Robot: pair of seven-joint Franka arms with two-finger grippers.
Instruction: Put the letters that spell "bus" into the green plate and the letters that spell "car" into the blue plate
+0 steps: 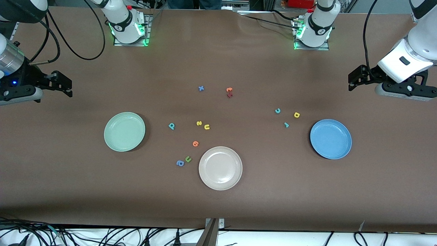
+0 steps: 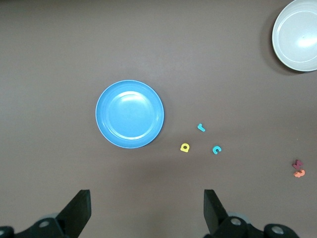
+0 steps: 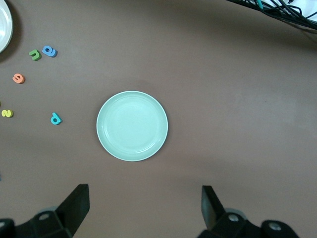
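Note:
The empty green plate (image 1: 124, 131) (image 3: 132, 125) lies toward the right arm's end. Beside it, toward the table's middle, lie the teal b (image 1: 171, 126) (image 3: 55, 118), yellow s (image 1: 199, 123) (image 3: 7, 113) and yellow u (image 1: 207, 127). The empty blue plate (image 1: 330, 139) (image 2: 130, 114) lies toward the left arm's end, with the teal c (image 1: 278, 110) (image 2: 217, 149), yellow a (image 1: 296, 115) (image 2: 184, 147) and teal r (image 1: 286, 125) (image 2: 201, 127) beside it. My left gripper (image 1: 353, 79) (image 2: 147, 208) hangs open over bare table by the blue plate. My right gripper (image 1: 66, 84) (image 3: 145, 206) hangs open by the green plate.
A beige-white plate (image 1: 220, 168) lies nearest the front camera, mid-table. An orange round letter (image 1: 195, 143), a green u (image 1: 188, 159) and a blue a (image 1: 180, 163) lie beside it. A blue x (image 1: 201, 88) and an orange and dark red pair (image 1: 229, 92) lie farther back.

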